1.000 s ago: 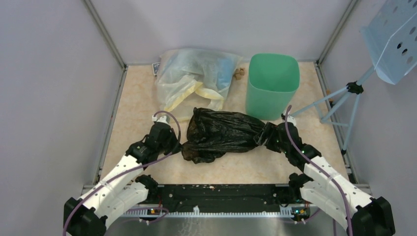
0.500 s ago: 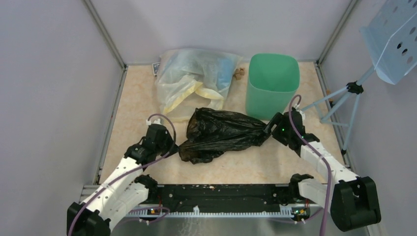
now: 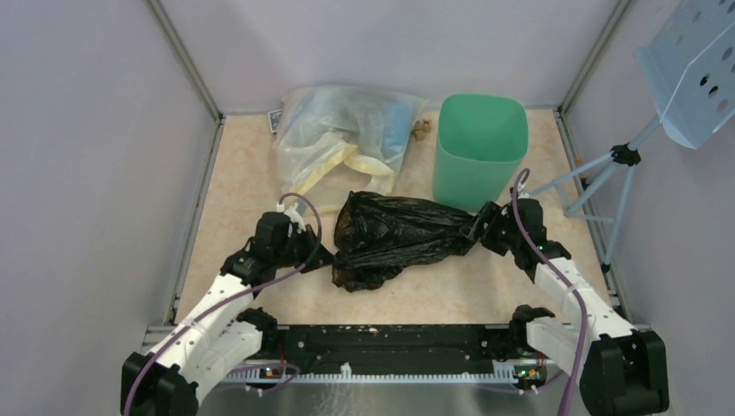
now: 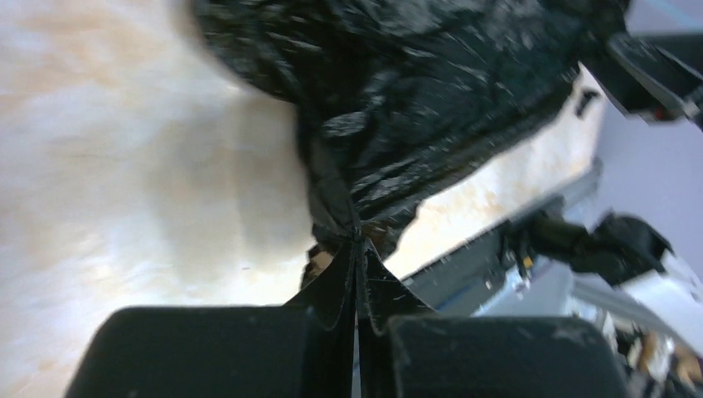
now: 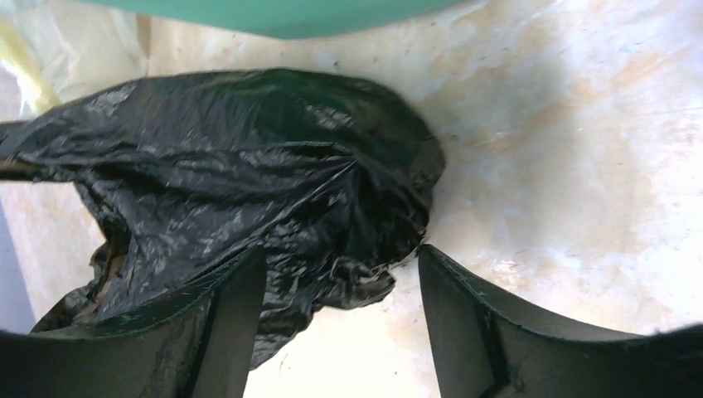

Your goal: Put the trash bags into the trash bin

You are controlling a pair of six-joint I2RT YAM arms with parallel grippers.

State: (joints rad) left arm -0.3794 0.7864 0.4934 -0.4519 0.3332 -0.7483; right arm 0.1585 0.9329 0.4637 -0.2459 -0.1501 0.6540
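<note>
trash bags lie on the table near the trash bin. they look soft, light and slippery. left gripper is pinched tight on one bunched end. right gripper has fingers apart at the other end, a good place to grab.

**A:** Pale marbled bench fills the middle of the frame, and dead centre lies the black trash bag, crumpled and stretched left to right.

**B:** Upper right, the mint-green trash bin stands upright, mouth up, just above the bag's right end.

**A:** Upper centre, a clear bag slumps just above the black one.

**B:** Small brown bits sit between clear bag and bin. A tripod leg comes down at the right edge.
</note>
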